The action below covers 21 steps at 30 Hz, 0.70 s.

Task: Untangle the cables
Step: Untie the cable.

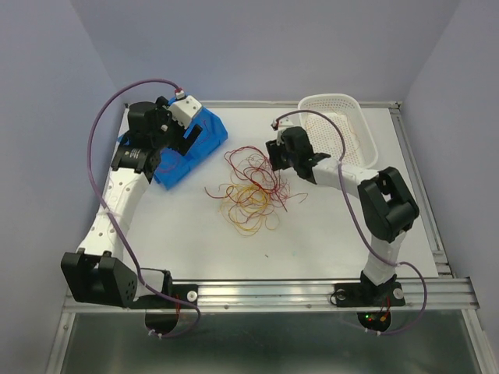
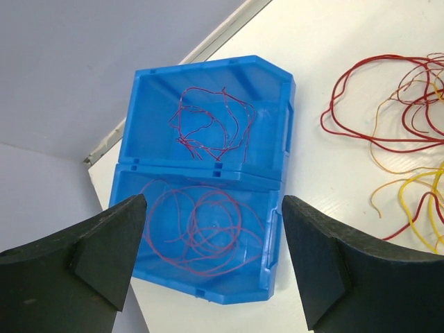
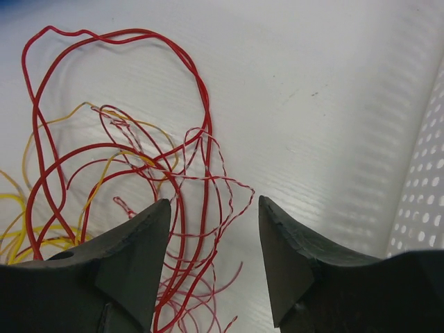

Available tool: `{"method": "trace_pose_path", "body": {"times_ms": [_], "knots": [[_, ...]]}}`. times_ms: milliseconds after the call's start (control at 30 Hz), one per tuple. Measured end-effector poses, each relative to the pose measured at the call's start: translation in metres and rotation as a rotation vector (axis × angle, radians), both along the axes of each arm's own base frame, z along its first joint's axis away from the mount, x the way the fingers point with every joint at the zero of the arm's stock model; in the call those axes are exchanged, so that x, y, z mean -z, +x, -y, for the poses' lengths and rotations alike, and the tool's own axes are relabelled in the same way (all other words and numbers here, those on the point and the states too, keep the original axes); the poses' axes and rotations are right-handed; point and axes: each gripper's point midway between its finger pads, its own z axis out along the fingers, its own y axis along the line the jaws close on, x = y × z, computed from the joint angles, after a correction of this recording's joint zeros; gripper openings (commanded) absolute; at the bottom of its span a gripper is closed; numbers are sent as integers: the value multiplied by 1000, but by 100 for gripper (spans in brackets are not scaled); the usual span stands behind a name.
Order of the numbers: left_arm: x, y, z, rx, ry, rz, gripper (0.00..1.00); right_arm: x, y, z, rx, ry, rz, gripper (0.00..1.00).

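TANGLE ON THE TABLE: At left, the left pincer (image 2: 214,208) hangs wide open and empty above a blue two-compartment bin (image 2: 286,132) lying directly beneath its jaws. Loose red strands (image 2: 208,125) sit in the compartment beyond its fingertips, and more sit in the one between them. To that pincer's right, well apart from the bin, the cables (image 1: 251,187) sprawl on the white table (image 1: 195,249) in a tangle of dark red and yellow-orange loops. The right pincer (image 3: 214,205) is poised over the tangle's right-hand edge, jaws parted and gripping nothing. Several red loops run under the gap between its fingers; whether the tips touch the wire cannot be told. Off its right side stands a white perforated basket (image 1: 331,100). The job looks partway done, with some red wire binned and most of it knotted. The step in hand appears to be picking the next strand. That calls for lowering the right pincer, closing on a single red loop, and drawing it out slowly so the yellow ones are not dragged along.
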Motion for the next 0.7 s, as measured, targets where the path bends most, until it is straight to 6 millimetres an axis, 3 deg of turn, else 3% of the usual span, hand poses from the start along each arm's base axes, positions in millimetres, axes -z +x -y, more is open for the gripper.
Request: {"method": "trace_pose_path", "body": {"times_ms": [133, 300, 433, 567, 700], "knots": [[7, 0, 12, 25, -28, -8, 91, -13, -10, 3, -16, 22, 12, 59], [41, -7, 38, 89, -71, -55, 91, -29, -8, 6, -20, 40, 50, 59], [65, -13, 49, 114, -96, -92, 91, -16, -8, 6, -31, 22, 28, 59], [76, -14, 50, 112, -111, -94, 91, 3, -9, 5, -53, -10, -4, 59], [82, -17, 51, 112, -122, -94, 91, 2, -15, -6, -131, 12, -10, 63]]}}
